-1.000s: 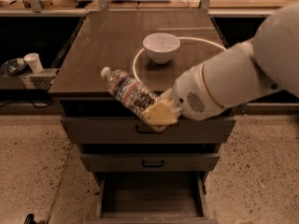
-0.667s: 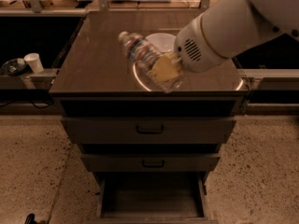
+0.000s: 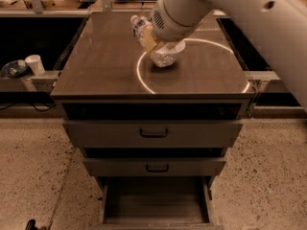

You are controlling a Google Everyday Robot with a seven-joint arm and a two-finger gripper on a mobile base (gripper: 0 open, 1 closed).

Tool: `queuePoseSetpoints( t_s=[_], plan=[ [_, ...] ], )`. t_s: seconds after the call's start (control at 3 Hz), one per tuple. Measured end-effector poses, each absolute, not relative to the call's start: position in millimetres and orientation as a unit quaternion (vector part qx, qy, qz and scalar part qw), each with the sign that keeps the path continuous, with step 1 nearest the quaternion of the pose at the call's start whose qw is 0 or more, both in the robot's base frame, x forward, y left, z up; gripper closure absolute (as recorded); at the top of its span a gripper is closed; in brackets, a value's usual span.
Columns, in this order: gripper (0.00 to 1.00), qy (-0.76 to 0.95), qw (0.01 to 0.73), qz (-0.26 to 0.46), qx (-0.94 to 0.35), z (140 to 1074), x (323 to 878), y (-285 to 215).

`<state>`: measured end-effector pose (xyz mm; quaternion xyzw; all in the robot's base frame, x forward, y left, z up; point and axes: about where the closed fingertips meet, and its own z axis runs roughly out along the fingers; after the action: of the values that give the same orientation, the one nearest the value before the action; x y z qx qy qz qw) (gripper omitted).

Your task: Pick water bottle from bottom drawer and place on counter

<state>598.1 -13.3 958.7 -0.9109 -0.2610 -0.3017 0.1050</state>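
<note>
**Set-down of the water bottle on the counter.**
Nearest me the bottom drawer (image 3: pixel 156 202) lies open. Over the counter's (image 3: pixel 100 66) far half, my gripper (image 3: pixel 152 42) clamps the tilted water bottle (image 3: pixel 142 28). I should upright it and lower it clear of the bowl (image 3: pixel 178 48).

The gripper (image 3: pixel 151 42), its pads matt tan, hangs above the bench (image 3: pixel 105 66) and clasps the water bottle (image 3: pixel 140 27), which is clear crinkled plastic. The bench top is glossy dark brown. The arm (image 3: pixel 235 11) is smooth white.
</note>
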Motion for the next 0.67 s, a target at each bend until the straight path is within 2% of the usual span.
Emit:
queuePoseSetpoints(
  t_s=[0.67],
  plan=[
    [1.0, -0.288, 0.117, -0.285, -0.906, 916.5, 662.6, 108.5]
  ],
)
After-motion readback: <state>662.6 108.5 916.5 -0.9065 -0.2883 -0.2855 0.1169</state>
